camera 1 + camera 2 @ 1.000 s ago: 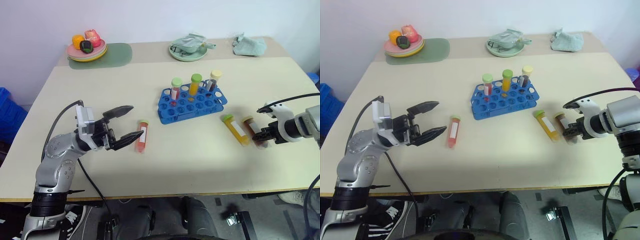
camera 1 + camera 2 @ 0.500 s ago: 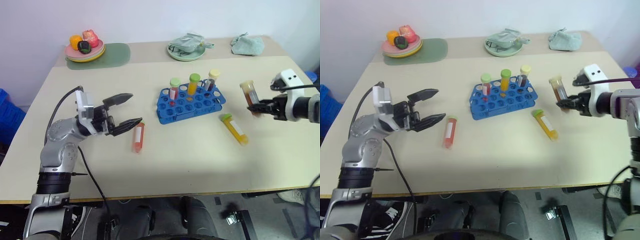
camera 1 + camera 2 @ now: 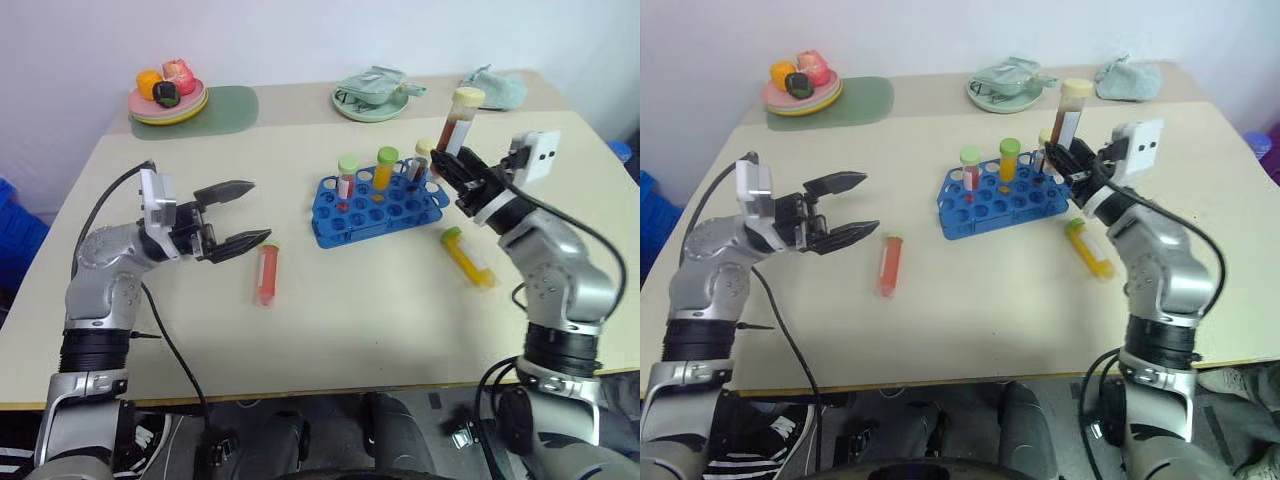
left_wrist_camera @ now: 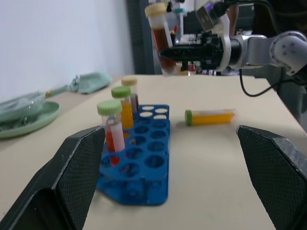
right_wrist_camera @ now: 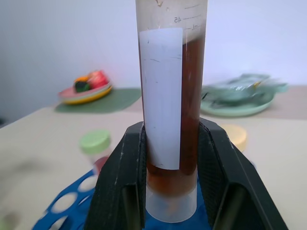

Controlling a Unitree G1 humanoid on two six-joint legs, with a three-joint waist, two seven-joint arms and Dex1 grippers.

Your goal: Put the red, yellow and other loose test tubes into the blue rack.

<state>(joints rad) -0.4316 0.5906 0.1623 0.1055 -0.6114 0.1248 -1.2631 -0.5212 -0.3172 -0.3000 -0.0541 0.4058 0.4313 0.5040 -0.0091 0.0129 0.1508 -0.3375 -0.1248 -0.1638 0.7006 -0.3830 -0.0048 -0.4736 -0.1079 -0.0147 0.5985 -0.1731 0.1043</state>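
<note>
Blue rack (image 3: 381, 207) sits mid-bench (image 3: 350, 330), three capped tubes standing in its back row: red-filled (image 3: 347, 178), orange-filled (image 3: 386, 168), dark one (image 3: 421, 160). Behind the rack: plate of toy food (image 3: 168, 100) on a green mat (image 3: 221, 106) far left, green dish (image 3: 370, 102) with crumpled cloth, another cloth (image 3: 494, 88) far right. Red tube (image 3: 265, 273) lies loose left of the rack, yellow tube (image 3: 468, 257) loose to its right; nothing blocks the empty holes. Right gripper (image 3: 447, 165) clamped on the brown tube (image 3: 456, 123), upright, cap up, above the rack's right end. Left gripper (image 3: 243, 215) spread wide, empty, just left of the red tube, not touching.
</note>
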